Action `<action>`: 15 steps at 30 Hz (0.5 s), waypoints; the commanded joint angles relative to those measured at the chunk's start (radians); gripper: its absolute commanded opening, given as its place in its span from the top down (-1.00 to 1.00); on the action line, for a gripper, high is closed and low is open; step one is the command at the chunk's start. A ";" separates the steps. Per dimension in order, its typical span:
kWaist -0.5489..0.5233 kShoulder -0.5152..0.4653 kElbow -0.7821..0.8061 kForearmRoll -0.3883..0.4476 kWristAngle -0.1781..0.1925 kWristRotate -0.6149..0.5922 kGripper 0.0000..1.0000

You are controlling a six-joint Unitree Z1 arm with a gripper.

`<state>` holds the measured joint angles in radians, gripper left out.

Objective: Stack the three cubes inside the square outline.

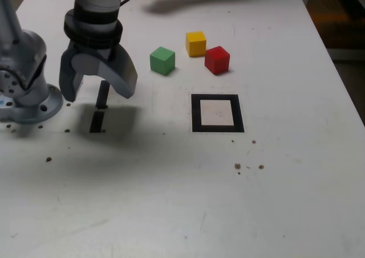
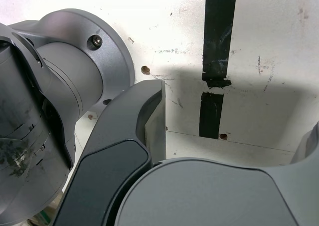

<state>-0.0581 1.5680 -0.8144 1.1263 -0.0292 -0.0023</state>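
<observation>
Three cubes, green (image 1: 162,60), yellow (image 1: 195,43) and red (image 1: 217,60), sit loose on the tabletop (image 1: 285,201) just beyond the empty outline (image 1: 217,113); the pincer (image 1: 98,93) hangs apart, well off; best take green first, jaws squarely astride it.

The tabletop (image 1: 296,201) carries 3 cubes: 1 green (image 1: 162,60), 1 yellow (image 1: 195,43), 1 red (image 1: 217,60). Also 1 square outline (image 1: 217,113) and 2 black tape strips (image 1: 97,121).
</observation>
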 commanded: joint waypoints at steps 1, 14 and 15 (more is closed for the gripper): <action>-0.002 -0.006 0.002 -0.001 0.002 0.001 -1.00; 0.007 0.023 -0.309 0.149 0.092 0.076 -1.00; 0.013 0.033 -0.377 0.184 0.104 0.092 -1.00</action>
<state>-0.0510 1.5892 -1.0369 1.2833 0.0715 0.0839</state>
